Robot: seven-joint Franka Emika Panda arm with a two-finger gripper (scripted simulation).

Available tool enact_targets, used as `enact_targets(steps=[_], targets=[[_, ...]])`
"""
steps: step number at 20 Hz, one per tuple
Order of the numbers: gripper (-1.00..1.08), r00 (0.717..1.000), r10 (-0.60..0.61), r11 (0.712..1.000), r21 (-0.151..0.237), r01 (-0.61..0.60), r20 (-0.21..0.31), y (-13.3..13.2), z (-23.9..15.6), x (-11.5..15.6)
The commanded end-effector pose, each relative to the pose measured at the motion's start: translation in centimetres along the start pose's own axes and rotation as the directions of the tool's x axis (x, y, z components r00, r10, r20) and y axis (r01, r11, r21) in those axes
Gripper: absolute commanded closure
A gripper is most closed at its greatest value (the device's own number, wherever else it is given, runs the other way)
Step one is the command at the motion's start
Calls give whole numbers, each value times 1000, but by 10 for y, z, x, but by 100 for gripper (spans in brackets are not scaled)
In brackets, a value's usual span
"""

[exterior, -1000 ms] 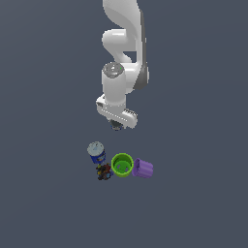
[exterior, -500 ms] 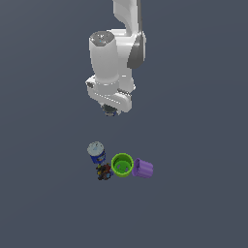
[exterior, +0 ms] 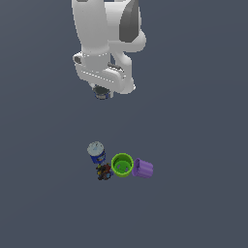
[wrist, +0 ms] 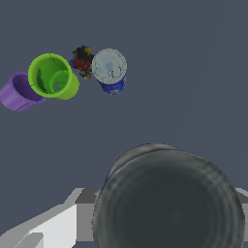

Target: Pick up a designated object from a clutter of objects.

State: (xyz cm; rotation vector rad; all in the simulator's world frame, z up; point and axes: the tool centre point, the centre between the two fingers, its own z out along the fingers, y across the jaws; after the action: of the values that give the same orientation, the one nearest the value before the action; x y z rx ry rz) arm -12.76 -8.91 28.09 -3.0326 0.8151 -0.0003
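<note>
The designated object (exterior: 100, 92), a small dark grey-black cylinder, hangs high above the floor with my gripper (exterior: 102, 89) shut on it. It fills the wrist view as a big dark round shape (wrist: 167, 201), with one grey finger (wrist: 85, 196) beside it. The clutter of objects lies far below: a blue can with a grey top (exterior: 96, 152), a green cup (exterior: 122, 164), a purple cup (exterior: 143, 168) on its side, and a tiny dark multicoloured piece (exterior: 103, 172). The wrist view shows the same can (wrist: 110, 70) and green cup (wrist: 52, 76).
The purple cup (wrist: 18, 91) and the multicoloured piece (wrist: 81, 60) sit close against the green cup and the can. A flat dark grey floor (exterior: 193, 145) lies all around the cluster.
The arm has risen well above the clutter with the dark cylinder in its grip and looms larger in the exterior view. The items on the floor have not moved.
</note>
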Motion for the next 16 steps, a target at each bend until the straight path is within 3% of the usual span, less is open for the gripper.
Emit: enact_targets(steps=[1,9,16], targets=[[108,1000,0,1000,0,0,0,7,-20,0],[108,1000,0,1000,-1,0,0,22,-63,1],[108,1000,-1,1000,-1,1,0,27,-77,3]])
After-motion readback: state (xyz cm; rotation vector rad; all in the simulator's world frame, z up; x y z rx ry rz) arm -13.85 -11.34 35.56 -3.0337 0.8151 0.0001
